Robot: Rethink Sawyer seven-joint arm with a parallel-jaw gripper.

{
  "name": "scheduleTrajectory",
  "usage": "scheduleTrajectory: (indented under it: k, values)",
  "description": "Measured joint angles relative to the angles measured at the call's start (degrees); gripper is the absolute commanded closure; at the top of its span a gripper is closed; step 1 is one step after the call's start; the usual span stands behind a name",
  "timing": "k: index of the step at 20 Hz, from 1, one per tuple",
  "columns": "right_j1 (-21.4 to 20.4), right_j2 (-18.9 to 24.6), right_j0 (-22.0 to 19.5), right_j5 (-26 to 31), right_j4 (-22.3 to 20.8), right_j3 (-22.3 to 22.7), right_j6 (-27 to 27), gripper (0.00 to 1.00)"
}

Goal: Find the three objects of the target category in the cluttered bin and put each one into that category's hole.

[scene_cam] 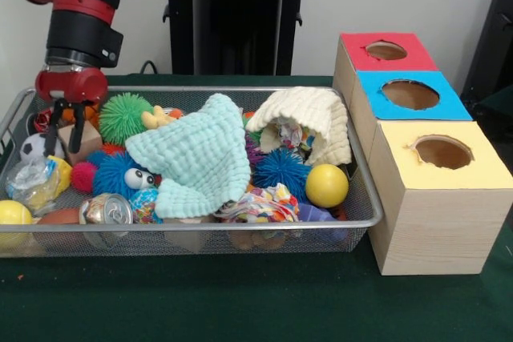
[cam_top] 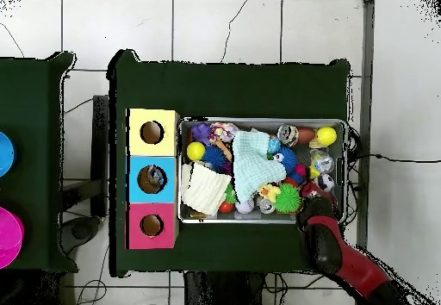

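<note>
hovering over the wire-mesh bin [scene_cam: 365, 218]
my gripper [scene_cam: 66, 135] hangs open and empty above a wooden block [scene_cam: 82, 142], near a spiky green ball [scene_cam: 122, 117].

Front and overhead views, shared bin [scene_cam: 365, 198]

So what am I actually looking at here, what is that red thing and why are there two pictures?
The red and black thing is a robot arm, and the two black prongs at its end are its gripper, its hand. One picture is taken across the table, facing the robot; the other looks straight down from above. On the green table sits a wire basket heaped with toys: spiky balls, a yellow ball, a drinks can, and two cloths, a pale green cloth and a cream one. Beside it stand three wooden boxes, each with a round hole: red, blue and yellow. The gripper is open, reaching into the basket's corner. It holds nothing.
</note>
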Motion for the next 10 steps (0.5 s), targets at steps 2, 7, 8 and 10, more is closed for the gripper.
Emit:
scheduleTrajectory:
  k: [2, 7, 8, 10]
  values:
    - [0.31, 0.54, -0.35, 0.54, -0.19, 0.00, 0.00, 0.00]
    - [1.41, 1.38, -0.71, 0.86, -0.35, -0.01, -0.01, 0.00]
    - [1.49, 1.41, -0.72, 0.84, -0.34, -0.02, -0.01, 0.00]
    - [1.43, 1.42, -0.79, 0.86, -0.34, -0.01, -0.01, 0.00]
